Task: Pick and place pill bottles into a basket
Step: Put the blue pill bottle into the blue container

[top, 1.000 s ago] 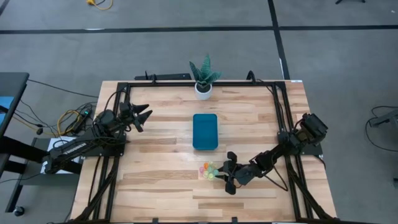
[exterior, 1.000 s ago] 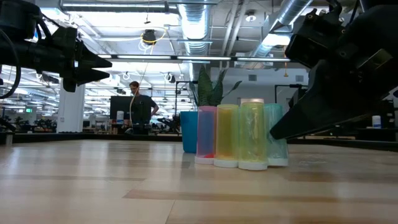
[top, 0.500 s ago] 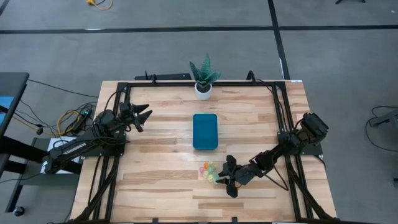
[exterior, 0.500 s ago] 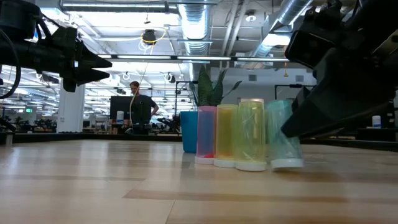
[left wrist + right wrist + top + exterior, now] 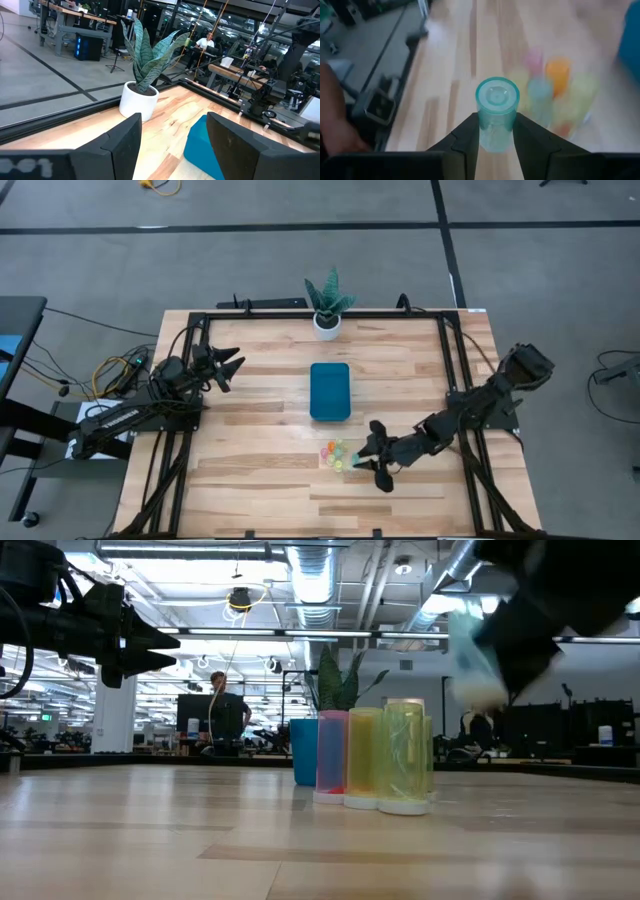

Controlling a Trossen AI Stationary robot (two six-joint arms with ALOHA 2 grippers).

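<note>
In the low view the right tool (image 5: 490,665) was a dark blur at the upper right, its lifted load barely readable. The right wrist view showed it pinching a translucent teal pill bottle (image 5: 496,112), lifted above the remaining bottles (image 5: 335,455) clustered at lower centre of the table (image 5: 260,470), below the teal basket (image 5: 330,391). The left tool (image 5: 228,366) hung spread at the left.

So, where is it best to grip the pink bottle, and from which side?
Grip the pink bottle across its round body, near the top, coming from above. It stands upright, touching the yellow bottle on one side, so only its top and outer side are free.
</note>
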